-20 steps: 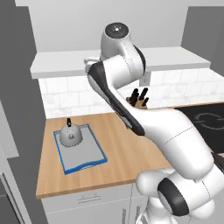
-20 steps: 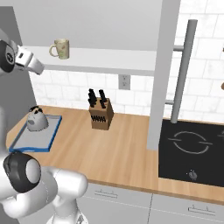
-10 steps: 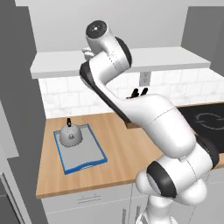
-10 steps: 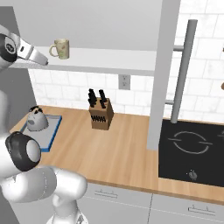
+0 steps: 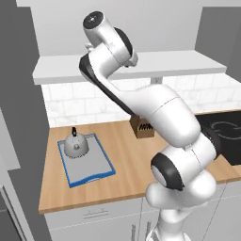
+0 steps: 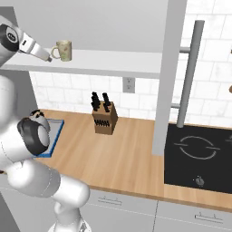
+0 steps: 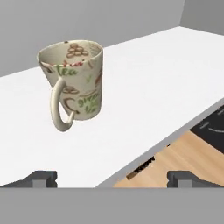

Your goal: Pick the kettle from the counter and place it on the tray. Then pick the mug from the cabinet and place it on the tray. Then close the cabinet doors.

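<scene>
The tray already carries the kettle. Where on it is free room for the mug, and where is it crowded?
The kettle sits at the far end of the tray. The near half, bordered by the blue rim toward the counter front edge, is bare. The far end is crowded. The mug stands on the cabinet shelf.

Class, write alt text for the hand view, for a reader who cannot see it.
A cream mug with green and brown lettering stands upright on the white cabinet shelf, its handle facing the camera. The open end effector sits short of it, and the wooden counter shows below the shelf edge.
</scene>
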Motion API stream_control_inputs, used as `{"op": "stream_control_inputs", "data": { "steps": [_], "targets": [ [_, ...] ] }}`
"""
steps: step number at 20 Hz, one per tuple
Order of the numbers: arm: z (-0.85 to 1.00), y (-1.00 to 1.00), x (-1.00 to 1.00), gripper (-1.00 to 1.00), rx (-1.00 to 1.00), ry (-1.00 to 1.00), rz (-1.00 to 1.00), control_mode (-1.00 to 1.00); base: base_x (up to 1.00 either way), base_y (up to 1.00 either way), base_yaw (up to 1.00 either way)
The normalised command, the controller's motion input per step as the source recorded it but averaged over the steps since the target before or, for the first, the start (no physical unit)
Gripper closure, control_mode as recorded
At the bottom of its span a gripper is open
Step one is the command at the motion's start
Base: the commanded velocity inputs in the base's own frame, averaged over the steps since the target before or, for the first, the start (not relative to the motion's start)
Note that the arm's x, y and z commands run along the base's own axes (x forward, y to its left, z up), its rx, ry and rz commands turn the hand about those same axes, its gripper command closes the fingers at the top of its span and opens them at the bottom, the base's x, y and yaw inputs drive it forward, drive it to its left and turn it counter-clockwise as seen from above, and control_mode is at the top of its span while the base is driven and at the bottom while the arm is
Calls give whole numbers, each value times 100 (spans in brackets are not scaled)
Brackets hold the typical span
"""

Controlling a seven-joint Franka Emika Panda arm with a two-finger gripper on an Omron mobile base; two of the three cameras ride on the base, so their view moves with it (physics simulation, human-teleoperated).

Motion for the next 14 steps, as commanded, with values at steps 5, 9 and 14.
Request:
{"op": "stream_control_inputs", "data": {
  "steps": [5,9,14],
  "targets": [
    [-2,0,26,-100,0,0,-5,-100,0,0,0],
    [-16,0,24,-100,0,0,-6,-100,0,0,0],
    [-8,0,29,-100,0,0,-4,-100,0,0,0]
  ]
}}
